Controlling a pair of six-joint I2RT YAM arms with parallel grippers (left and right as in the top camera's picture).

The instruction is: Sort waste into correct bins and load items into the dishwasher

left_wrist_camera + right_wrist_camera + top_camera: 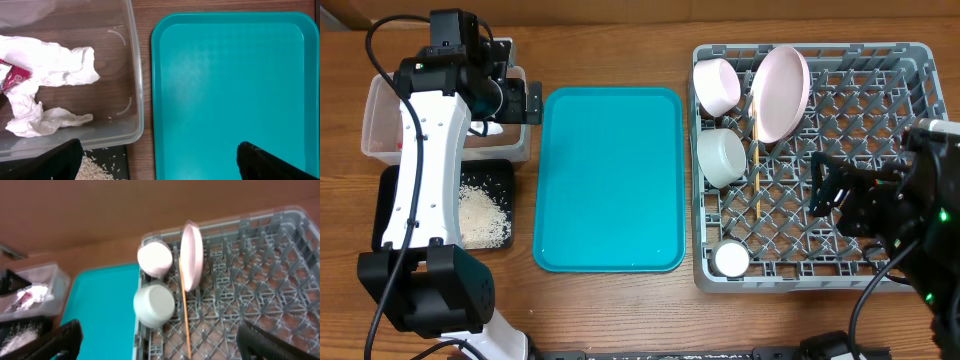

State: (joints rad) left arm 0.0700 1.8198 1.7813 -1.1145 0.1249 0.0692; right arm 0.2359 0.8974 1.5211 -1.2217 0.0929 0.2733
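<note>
The clear tub point(375, 130) at the far left holds crumpled white tissue point(55, 65) and the red wrapper point(12, 80). The black tray point(390, 205) in front of it holds loose rice point(482, 215). The grey dish rack point(910, 60) at the right holds a plate point(781, 92) on edge, a white bowl point(716, 86), a pale bowl point(722, 157), a small cup point(730, 260) and chopsticks point(756, 170). My left gripper point(157, 160) is open and empty above the tub's right edge. My right gripper point(157, 340) is open and empty over the rack.
A bare teal serving tray point(610, 180) lies in the middle between the bins and the rack. Wooden table shows around it. The left arm's white link reaches over the black tray.
</note>
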